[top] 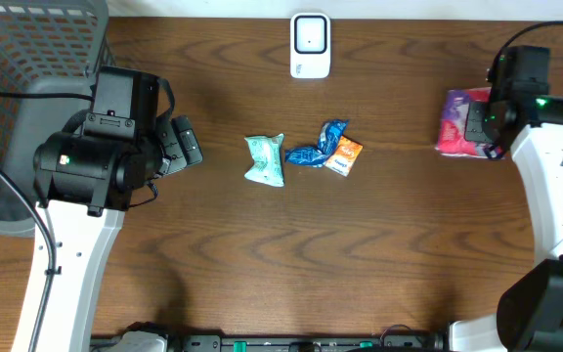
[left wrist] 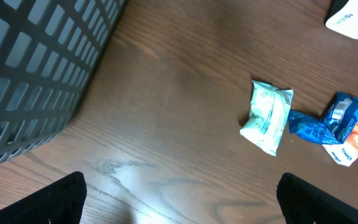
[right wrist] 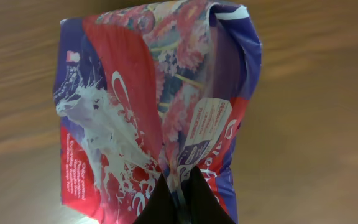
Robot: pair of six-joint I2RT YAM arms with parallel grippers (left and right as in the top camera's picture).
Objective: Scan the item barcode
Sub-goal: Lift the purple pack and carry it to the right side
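A red, purple and pink printed bag (top: 460, 122) is held up over the right side of the table. My right gripper (right wrist: 180, 198) is shut on a pinched fold of this bag (right wrist: 148, 112), whose film bunches between the two black fingers. The white barcode scanner (top: 310, 45) stands at the table's far edge, middle. My left gripper (left wrist: 179, 199) hovers open over bare wood at the left, with nothing between its fingers (left wrist: 55, 202). In the overhead view the left gripper (top: 179, 147) sits beside the basket.
A pale green packet (top: 265, 159), a blue packet (top: 319, 147) and an orange packet (top: 344, 154) lie mid-table. A grey mesh basket (top: 27, 59) fills the far left corner. The scanner's corner (left wrist: 353, 18) shows in the left wrist view.
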